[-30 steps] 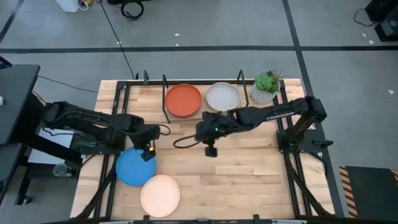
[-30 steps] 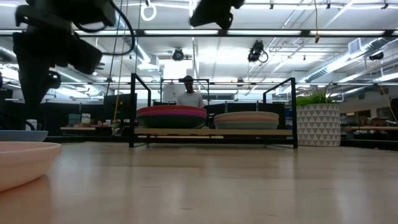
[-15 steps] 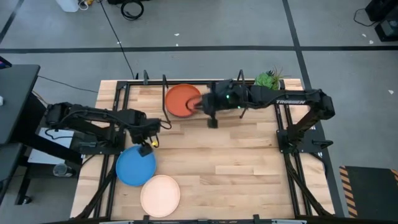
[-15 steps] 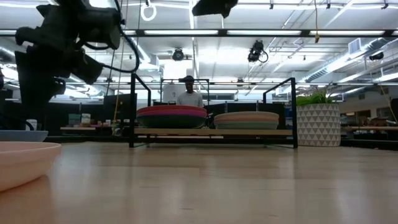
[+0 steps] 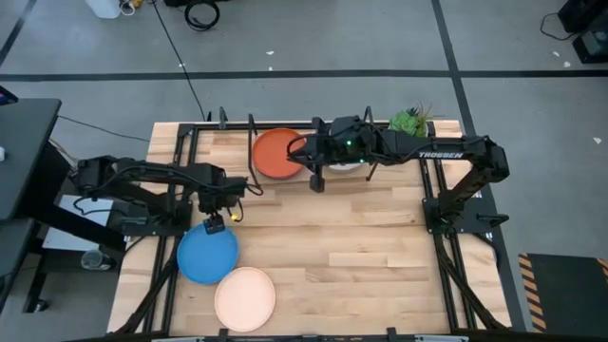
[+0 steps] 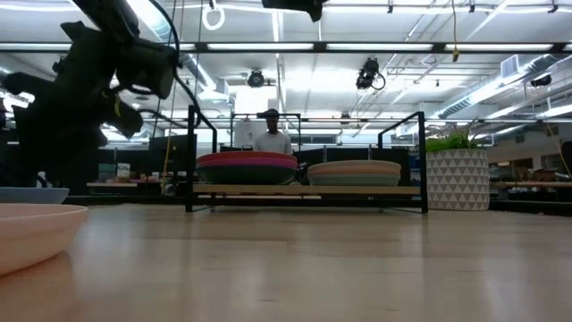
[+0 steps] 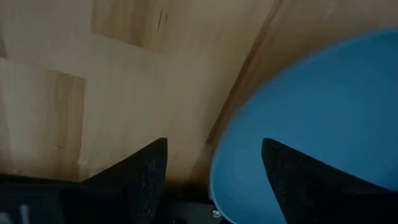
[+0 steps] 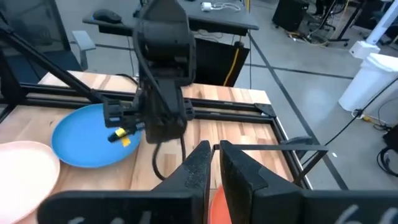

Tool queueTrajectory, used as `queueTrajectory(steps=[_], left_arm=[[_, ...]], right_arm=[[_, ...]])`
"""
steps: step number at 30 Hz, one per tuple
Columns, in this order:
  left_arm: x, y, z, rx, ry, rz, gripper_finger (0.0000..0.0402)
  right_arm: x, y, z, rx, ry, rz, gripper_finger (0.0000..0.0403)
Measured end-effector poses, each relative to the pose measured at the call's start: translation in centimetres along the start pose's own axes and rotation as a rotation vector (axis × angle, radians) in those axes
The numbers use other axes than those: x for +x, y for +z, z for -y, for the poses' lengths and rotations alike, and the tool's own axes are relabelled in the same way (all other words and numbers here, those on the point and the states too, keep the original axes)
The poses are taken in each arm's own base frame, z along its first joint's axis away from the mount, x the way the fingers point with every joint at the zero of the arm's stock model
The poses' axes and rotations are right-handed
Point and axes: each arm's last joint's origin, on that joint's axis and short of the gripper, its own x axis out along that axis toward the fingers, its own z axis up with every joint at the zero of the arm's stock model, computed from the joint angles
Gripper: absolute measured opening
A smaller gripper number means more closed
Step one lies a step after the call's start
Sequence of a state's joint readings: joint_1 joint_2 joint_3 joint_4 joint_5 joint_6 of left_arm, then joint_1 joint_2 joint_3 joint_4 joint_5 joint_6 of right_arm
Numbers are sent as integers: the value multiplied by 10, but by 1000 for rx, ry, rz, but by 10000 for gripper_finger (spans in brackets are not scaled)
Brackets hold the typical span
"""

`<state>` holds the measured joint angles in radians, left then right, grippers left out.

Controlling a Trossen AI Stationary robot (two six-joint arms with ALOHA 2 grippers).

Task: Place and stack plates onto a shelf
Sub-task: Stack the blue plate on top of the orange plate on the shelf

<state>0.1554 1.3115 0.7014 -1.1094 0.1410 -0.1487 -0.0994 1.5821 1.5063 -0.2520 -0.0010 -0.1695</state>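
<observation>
While the table carries two plates near its front-left corner, the shelf along the back edge holds two stacks. Risk: the spread left tool, above the blue plate, may push its rim toward the cream plate. The right tool, nearly pressed together, hangs empty beside the orange plate.

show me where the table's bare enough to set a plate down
Widest bare patch: the tabletop right of the blue plate and cream plate, in front of the shelf. Crowded: the shelf, with the orange stack and right hand; the front-left corner, where the left hand hangs over the blue plate.
</observation>
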Motion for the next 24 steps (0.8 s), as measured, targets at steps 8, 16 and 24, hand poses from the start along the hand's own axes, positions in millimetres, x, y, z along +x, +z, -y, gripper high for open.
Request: queueTrajectory(steps=[8,16,24], left_arm=[[15,10,1,12,-21,-66,216],[28,15,7,55,-48,-141,158],[34,17,12,93,-53,-183,66]], right_arm=[[1,-3,-3,-46,17,-33,41],[1,-4,-4,-72,19,-38,41],[1,-5,-3,-71,16,-44,41]])
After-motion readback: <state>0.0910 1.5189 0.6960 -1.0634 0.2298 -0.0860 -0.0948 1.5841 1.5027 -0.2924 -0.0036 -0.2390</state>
